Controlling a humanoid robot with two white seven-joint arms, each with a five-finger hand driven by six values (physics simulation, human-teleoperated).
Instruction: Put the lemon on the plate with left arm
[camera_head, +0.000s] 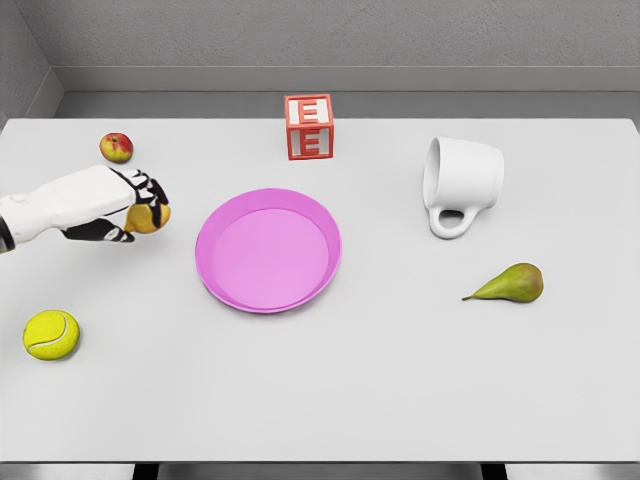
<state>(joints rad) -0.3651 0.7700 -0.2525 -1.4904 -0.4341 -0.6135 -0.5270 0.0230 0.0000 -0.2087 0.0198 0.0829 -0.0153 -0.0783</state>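
My left hand (135, 205) reaches in from the left edge, its fingers curled around a yellow lemon (148, 217). Only part of the lemon shows between the fingers. The hand and lemon are to the left of the pink plate (225, 265), which lies near the table's middle with nothing on it. A gap of bare table separates the lemon from the plate's rim. The right arm does not show.
A red-and-yellow apple (116, 147) sits behind the hand. A tennis ball (51, 334) lies at the front left. A red letter block (308, 126) stands behind the plate. A white mug (462, 180) lies on its side at right, a green pear (512, 284) in front of it.
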